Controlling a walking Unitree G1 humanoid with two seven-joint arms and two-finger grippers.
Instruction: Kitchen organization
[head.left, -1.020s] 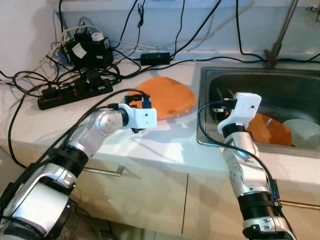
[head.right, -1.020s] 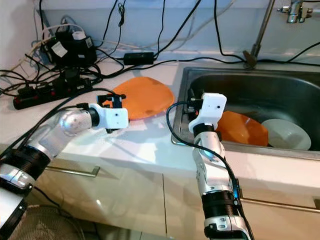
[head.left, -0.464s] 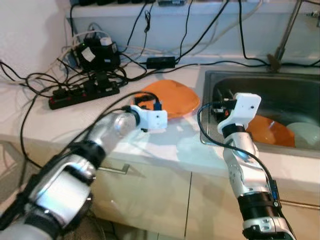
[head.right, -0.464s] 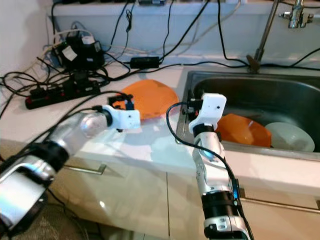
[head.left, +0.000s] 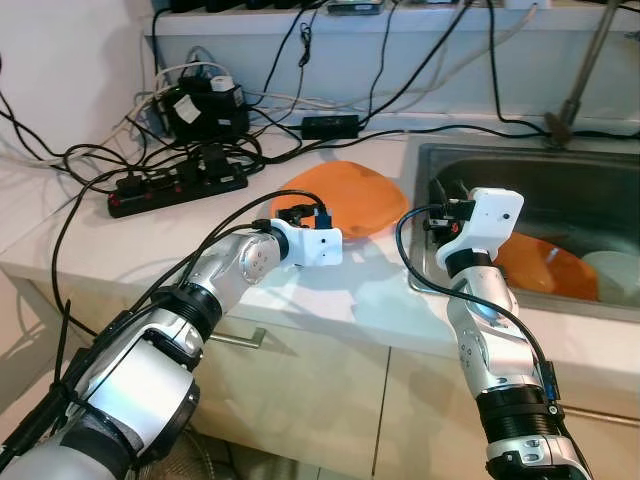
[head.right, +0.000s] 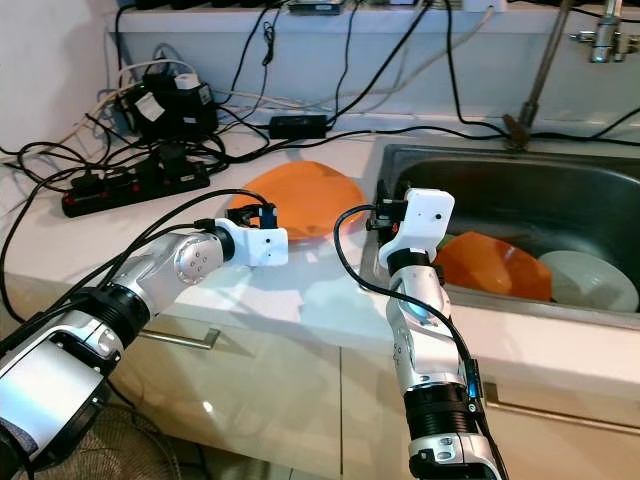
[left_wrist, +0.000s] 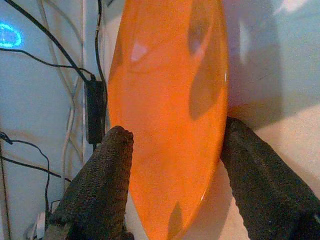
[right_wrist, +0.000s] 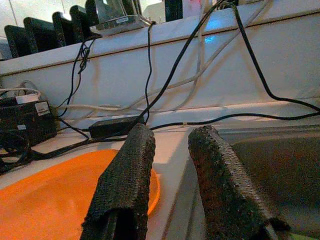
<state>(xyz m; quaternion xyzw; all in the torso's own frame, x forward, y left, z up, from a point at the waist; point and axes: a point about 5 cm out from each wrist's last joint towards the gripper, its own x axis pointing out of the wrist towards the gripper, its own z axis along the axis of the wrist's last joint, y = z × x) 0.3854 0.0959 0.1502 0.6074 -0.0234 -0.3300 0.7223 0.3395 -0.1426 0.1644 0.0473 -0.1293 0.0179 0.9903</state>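
My left pincer (left_wrist: 172, 145) reaches across the white tabletop (head.left: 150, 240) to the near edge of the orange plate (head.left: 345, 195), which lies flat on the tabletop just beside the sink (head.left: 560, 165). Its two black fingers (left_wrist: 100, 190) are spread wide, one on each side of the plate's rim — in the left wrist view the rim sits between them, but I cannot tell whether either pad touches it.

My right pincer (right_wrist: 172, 150) is raised over the sink's left rim, near the plate's right side. Its fingers (right_wrist: 125, 185) stand a little apart with nothing between them, pointing toward the back wall and its hanging cables (right_wrist: 200, 55).

Inside the sink lie a second orange plate (head.left: 540, 265) and, beside it toward the right, a pale bowl (head.left: 615, 275).

At the back left of the tabletop sit a black power strip (head.left: 180, 185) and a black charger block (head.left: 205, 105) in a tangle of cords — well apart from the plate.
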